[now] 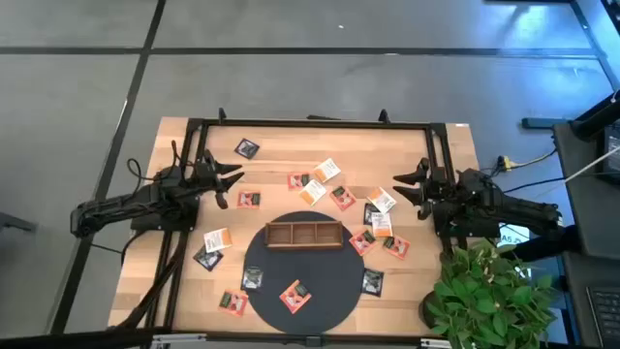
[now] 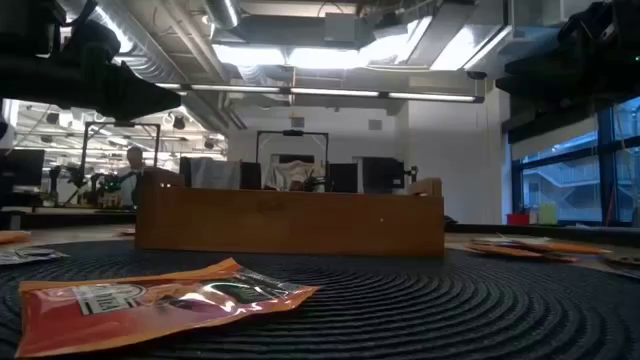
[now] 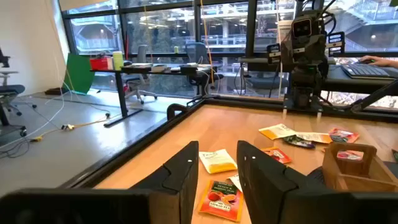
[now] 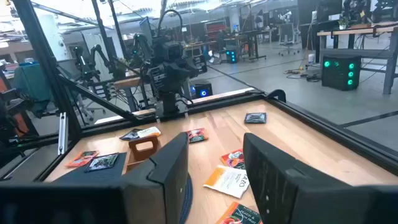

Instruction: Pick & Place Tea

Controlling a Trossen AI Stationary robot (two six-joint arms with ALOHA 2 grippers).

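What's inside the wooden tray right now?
From above, all three compartments of the wooden tray look empty, with no tea sachets inside. In the low view its front wall hides the interior, so that view adds nothing.

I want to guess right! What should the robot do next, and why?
Probably lower the left gripper onto the red tea packet just ahead of it. Its fingers are open and empty, the wooden tray looks empty, and packets lie scattered on the table.
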